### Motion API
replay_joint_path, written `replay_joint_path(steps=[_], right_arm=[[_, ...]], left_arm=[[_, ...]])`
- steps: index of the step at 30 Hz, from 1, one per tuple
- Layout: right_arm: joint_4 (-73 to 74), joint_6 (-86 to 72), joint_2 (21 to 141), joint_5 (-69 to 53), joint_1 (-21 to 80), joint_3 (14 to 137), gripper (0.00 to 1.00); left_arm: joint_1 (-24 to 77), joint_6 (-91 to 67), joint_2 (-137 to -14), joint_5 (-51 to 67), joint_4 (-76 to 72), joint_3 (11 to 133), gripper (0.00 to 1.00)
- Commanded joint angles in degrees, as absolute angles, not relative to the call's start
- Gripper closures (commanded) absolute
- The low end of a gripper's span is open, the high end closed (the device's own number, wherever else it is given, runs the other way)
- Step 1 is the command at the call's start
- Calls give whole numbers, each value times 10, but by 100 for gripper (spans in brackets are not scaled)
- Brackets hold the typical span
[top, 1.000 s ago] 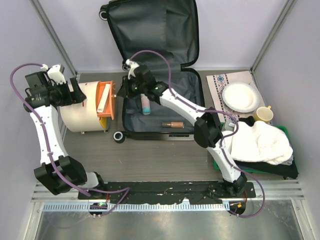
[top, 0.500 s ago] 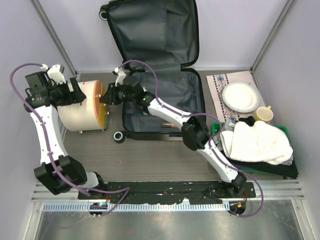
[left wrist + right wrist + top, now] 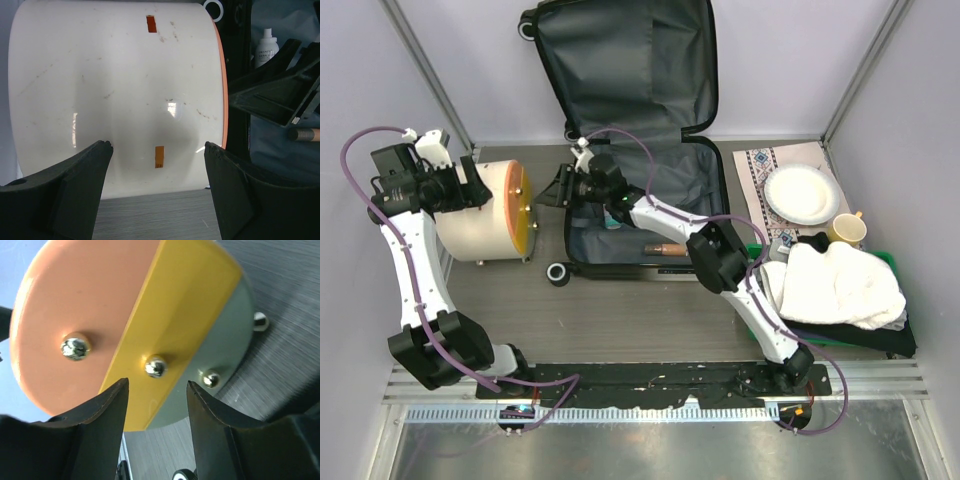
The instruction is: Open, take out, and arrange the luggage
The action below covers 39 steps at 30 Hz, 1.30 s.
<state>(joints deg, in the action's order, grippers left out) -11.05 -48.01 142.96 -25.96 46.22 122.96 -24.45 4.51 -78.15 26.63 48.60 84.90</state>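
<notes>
The luggage lies open at the back, lid leaning on the wall, dark grey lining showing. In its base lie a white bottle and a brown tube. My right gripper hovers open just left of the luggage, facing the orange drawer of the cream cabinet; nothing is between its fingers. My left gripper stands open above the cabinet's cream body, not touching it. The left wrist view also shows the bottle.
A wheel of the luggage sticks out at its front left corner. At the right are a placemat with a white plate, a yellow mug and a green tray piled with white cloth.
The cabinet's orange drawer, open a second ago, is now shut. My right gripper went to the drawer, then drew back to the right and opened. The left arm stayed still.
</notes>
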Motion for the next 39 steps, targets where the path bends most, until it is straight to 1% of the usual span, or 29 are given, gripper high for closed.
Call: replay_joint_path(steps=[1, 2, 5, 11, 18, 29, 34, 39], right_arm=[[-185, -575, 1405, -305, 446, 1212, 42], [-195, -580, 1410, -308, 446, 1210, 39], [-207, -601, 1425, -316, 447, 1216, 37], [-200, -617, 1451, -307, 450, 1245, 36], [-183, -622, 1460, -288, 466, 1251, 43], [-151, -621, 1487, -276, 487, 1287, 44], [-152, -621, 1498, -269, 490, 1296, 47], [-160, -620, 1520, -258, 496, 1325, 47]], left_arm=[[-243, 44, -804, 265, 523, 838, 19], [-244, 43, -804, 265, 522, 839, 19], [-244, 42, -806, 261, 527, 843, 19], [-243, 44, -809, 255, 534, 849, 20], [-244, 44, -809, 250, 536, 854, 20], [-243, 41, -811, 237, 533, 857, 19], [-243, 45, -809, 233, 536, 861, 19], [-243, 54, -809, 222, 545, 867, 19]])
